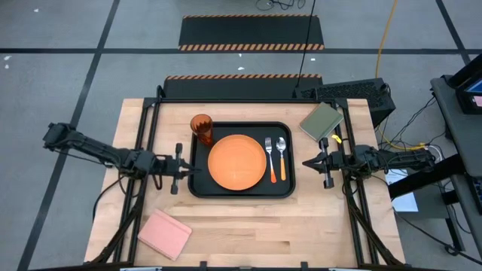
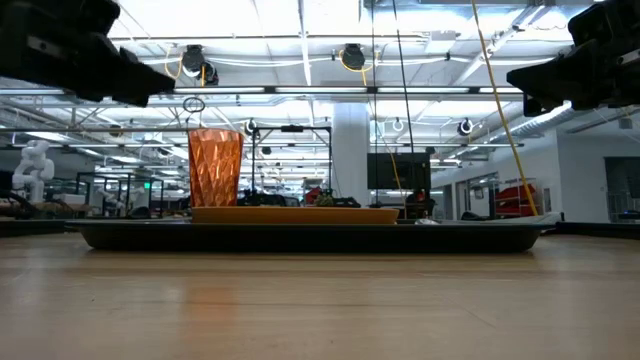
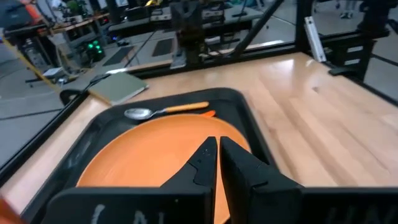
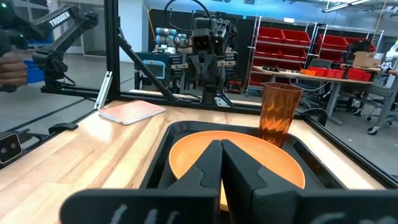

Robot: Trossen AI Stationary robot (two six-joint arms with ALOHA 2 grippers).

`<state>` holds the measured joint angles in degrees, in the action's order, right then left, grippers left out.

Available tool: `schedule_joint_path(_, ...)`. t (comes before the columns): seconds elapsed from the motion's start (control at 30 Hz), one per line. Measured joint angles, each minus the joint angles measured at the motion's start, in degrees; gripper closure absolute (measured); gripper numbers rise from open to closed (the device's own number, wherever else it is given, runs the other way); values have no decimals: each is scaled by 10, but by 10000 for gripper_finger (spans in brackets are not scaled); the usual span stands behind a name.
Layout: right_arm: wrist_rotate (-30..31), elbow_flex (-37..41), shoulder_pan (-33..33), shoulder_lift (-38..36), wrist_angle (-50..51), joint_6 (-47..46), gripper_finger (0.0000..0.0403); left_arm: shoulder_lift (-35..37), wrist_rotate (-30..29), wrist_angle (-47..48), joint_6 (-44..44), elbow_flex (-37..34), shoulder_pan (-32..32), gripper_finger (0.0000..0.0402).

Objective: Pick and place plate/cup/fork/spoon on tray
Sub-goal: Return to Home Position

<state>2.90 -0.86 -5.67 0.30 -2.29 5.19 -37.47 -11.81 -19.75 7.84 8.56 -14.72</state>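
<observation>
By the look of it the placing is finished — nothing of the task's set lies off the tray point(image 1: 282, 192). Going left to right in the high view: the left gripper point(image 1: 188, 170) hovers just off the tray's left edge, fingers pressed together and empty; the cup point(image 1: 202, 128) stands in the tray's far left corner, the plate point(image 1: 237, 162) lies flat in the middle, then the fork point(image 1: 270, 159) and the spoon point(image 1: 282, 157) lie side by side, handles toward the near rim; the right gripper point(image 1: 309, 162) sits just off the right edge, also closed on nothing. I judge the next move calls only for drawing both arms back. The low view shows the cup upright and both arms raised above the table — which the high view cannot show. The right wrist view catches a pink notebook point(image 4: 132, 111) beyond the tray.
</observation>
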Motion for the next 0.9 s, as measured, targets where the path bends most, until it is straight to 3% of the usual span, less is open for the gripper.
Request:
schedule_joint_path(0.37, 0, 0, 0, 0, 0, 0, 403, 68, 47, 0, -9, -49, 49, 378)
schedule_joint_path(0.9, 0, 0, 0, 0, 0, 0, 403, 142, 49, 65, -9, -58, 57, 378)
